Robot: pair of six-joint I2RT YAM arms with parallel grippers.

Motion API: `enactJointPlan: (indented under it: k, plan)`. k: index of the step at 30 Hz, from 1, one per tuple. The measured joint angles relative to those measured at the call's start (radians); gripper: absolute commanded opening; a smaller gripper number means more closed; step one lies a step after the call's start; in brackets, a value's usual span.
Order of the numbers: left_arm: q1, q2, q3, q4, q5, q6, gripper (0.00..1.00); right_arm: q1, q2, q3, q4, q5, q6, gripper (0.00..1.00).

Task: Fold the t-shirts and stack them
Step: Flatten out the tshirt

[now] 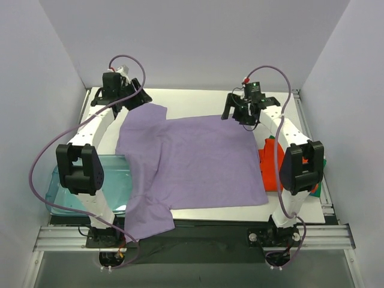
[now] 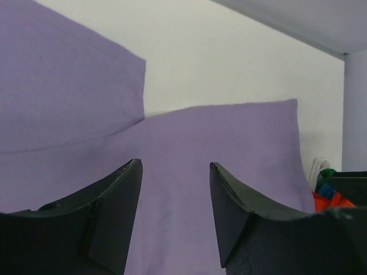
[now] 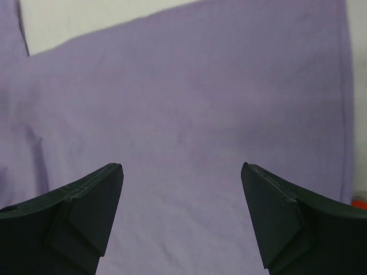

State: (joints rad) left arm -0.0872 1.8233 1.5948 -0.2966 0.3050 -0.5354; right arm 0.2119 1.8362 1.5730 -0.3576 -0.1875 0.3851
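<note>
A lavender-purple t-shirt (image 1: 192, 162) lies spread flat on the white table, one sleeve at the far left, another hanging over the near edge. It fills the left wrist view (image 2: 189, 172) and the right wrist view (image 3: 189, 103). My left gripper (image 1: 133, 95) hovers open over the shirt's far left sleeve (image 2: 57, 86), holding nothing. My right gripper (image 1: 240, 114) hovers open over the far right corner, holding nothing. An orange-red t-shirt (image 1: 270, 168) lies bunched at the right under my right arm, with a green-teal edge (image 1: 323, 163) beside it.
A translucent blue plastic tray (image 1: 117, 180) sits at the left near edge, partly under the shirt and my left arm. White walls close in the table on three sides. The black table rail (image 1: 198, 231) runs along the near edge.
</note>
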Motion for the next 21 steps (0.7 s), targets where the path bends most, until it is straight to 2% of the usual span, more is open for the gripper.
enactJointPlan:
  k: [7,13,21]
  plan:
    - [0.006,0.052,0.0,-0.175,-0.013,0.051,0.62,0.048,0.0,-0.071,-0.027,-0.063,0.034,0.86]
    - [0.027,0.164,0.007,-0.305,-0.02,0.101,0.62,0.052,0.02,-0.081,-0.052,-0.084,0.044,0.86]
    - [0.038,0.322,0.084,-0.401,-0.043,0.121,0.62,0.045,0.18,-0.014,-0.13,-0.113,0.032,0.86]
